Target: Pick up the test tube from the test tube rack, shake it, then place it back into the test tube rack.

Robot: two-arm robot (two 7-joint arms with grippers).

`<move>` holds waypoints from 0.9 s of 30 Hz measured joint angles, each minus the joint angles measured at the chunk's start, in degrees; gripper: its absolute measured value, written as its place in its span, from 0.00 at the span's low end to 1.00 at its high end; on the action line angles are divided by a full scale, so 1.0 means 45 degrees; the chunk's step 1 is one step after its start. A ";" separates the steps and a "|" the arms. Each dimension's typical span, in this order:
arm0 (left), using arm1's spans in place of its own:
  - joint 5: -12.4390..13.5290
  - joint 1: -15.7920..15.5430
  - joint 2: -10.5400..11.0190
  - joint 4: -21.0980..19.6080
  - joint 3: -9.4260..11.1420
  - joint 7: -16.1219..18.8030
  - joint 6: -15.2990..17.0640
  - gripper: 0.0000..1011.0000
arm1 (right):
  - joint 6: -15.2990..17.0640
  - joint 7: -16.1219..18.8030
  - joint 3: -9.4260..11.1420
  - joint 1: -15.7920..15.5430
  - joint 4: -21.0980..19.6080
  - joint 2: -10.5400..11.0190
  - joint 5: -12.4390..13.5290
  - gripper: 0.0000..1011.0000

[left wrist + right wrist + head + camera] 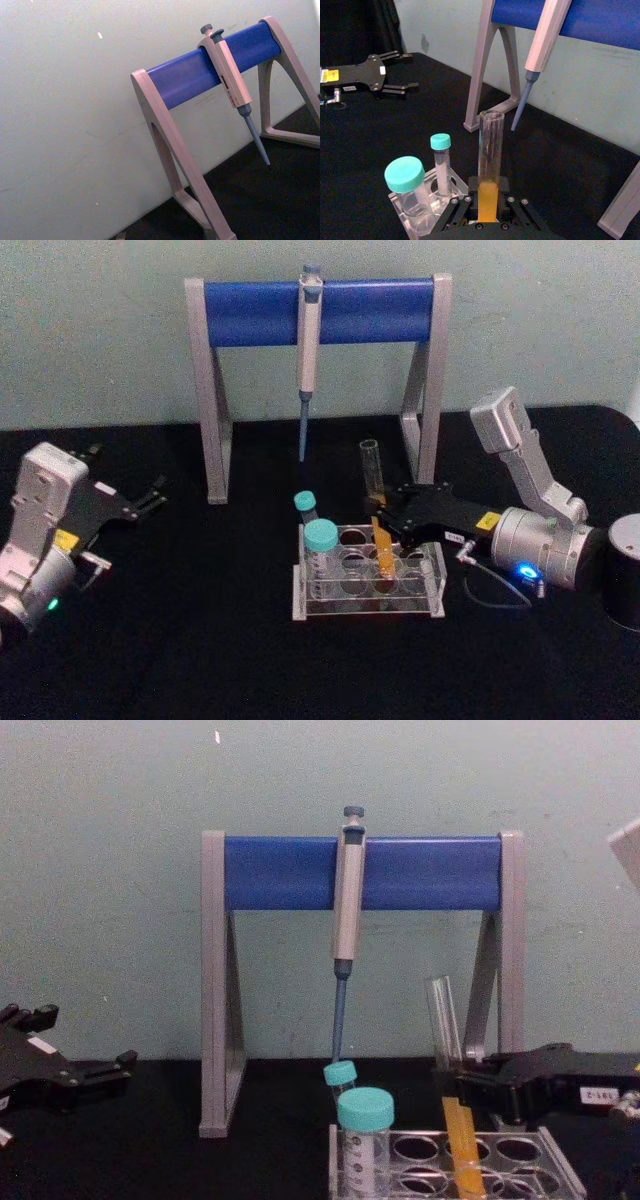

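While its lower end sits in a hole of the test tube rack (pixel 432 570), the test tube (pixel 373 475) is clasped, slightly tilted, around its middle by the right hand (pixel 383 512). The left hand (pixel 155 495) is parked with fingers spread wide, well apart, at the left of the desk (pixel 200 640).

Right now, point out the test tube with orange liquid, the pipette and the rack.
test tube (pixel 490 150): right wrist view, clear glass of its upper half.
pipette (pixel 348 900): chest view, middle of its grey body.
test tube rack (pixel 432 575): head view, its right end wall.
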 joint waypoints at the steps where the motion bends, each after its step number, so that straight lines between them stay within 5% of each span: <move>1: 0.0000 0.0001 0.0000 0.0000 -0.0001 0.0000 0.0000 0.99 | 0.0000 0.0000 -0.0001 0.0000 0.0000 -0.0001 0.0000 0.23; 13: 0.0000 0.0001 0.0000 0.0000 0.0000 0.0000 0.0000 0.99 | -0.0021 -0.0001 0.0000 -0.0006 0.0000 0.0002 -0.0006 0.22; 27: 0.0000 0.0000 0.0000 0.0000 0.0000 0.0000 0.0000 0.99 | -0.0926 0.0014 0.0207 -0.0394 -0.0362 0.0129 -0.0065 0.22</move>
